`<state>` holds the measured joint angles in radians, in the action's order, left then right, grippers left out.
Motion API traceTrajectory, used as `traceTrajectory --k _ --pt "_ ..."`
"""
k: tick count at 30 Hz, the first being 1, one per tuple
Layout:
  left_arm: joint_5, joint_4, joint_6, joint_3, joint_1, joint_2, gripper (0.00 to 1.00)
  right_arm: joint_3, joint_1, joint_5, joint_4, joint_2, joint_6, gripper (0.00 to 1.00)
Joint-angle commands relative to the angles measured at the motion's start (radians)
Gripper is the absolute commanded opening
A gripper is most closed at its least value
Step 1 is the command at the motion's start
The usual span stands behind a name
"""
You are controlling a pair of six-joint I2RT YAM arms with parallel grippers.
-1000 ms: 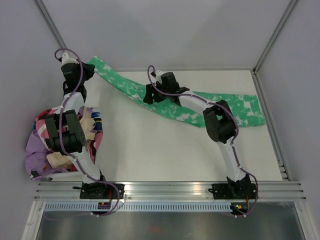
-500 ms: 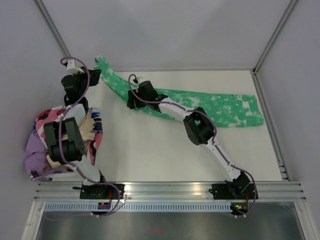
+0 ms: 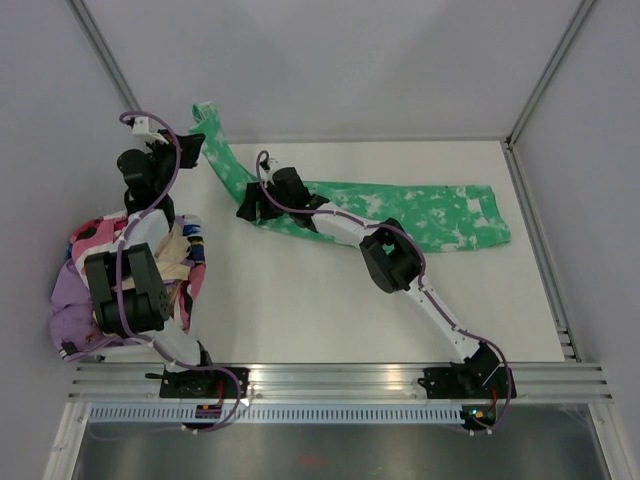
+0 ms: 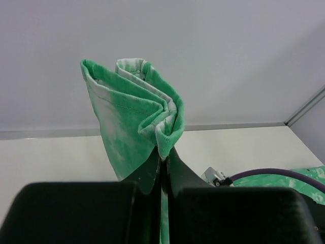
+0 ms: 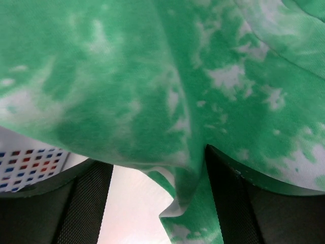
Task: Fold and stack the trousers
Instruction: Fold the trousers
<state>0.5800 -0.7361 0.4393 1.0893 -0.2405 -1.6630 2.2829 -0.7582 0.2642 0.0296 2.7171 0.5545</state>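
Note:
The green and white tie-dye trousers (image 3: 430,215) lie stretched across the back of the table, from the right side up to the far left corner. My left gripper (image 3: 195,146) is shut on their left end and holds it raised off the table. In the left wrist view the bunched hem of the trousers (image 4: 134,109) stands up out of the closed left gripper (image 4: 163,156). My right gripper (image 3: 248,208) is open over the trousers near their left part. In the right wrist view the trousers (image 5: 177,76) drape over the right gripper (image 5: 158,175), a fold hanging between its wide-apart fingers (image 5: 84,203).
A heap of mixed clothes (image 3: 125,285), pink, purple and cream, lies at the left beside the left arm. Grey enclosure walls stand close behind and at both sides. An aluminium rail (image 3: 340,378) runs along the near edge.
My right gripper has slid leftward along the trousers towards the left gripper. The left gripper has lifted its end higher, and the trousers' right end has been drawn a little to the left.

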Motion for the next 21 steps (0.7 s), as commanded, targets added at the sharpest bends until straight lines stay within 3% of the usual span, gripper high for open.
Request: traceTrajectory --k 1,7,9,16,19,21 --pt "0.034 -0.071 -0.065 0.009 -0.006 0.054 0.02 0.035 -0.039 0.121 0.058 0.009 0.029 0.8" --pt "0.049 -0.108 -0.057 -0.051 -0.006 0.046 0.02 -0.06 -0.032 0.11 0.119 -0.206 0.013 0.85" --pt "0.095 -0.105 -0.056 -0.052 -0.006 0.04 0.02 -0.21 0.008 0.043 0.133 -0.381 0.024 0.86" --pt "0.13 -0.132 0.002 -0.065 0.007 0.083 0.02 -0.544 0.202 -0.108 -0.012 -0.683 0.076 0.87" --pt "0.147 -0.056 -0.049 -0.06 0.076 0.109 0.02 -0.739 0.302 -0.181 -0.025 -0.909 0.093 0.87" --pt "0.104 0.038 -0.156 -0.049 0.186 0.118 0.02 -0.801 0.348 -0.258 -0.1 -0.992 0.064 0.9"
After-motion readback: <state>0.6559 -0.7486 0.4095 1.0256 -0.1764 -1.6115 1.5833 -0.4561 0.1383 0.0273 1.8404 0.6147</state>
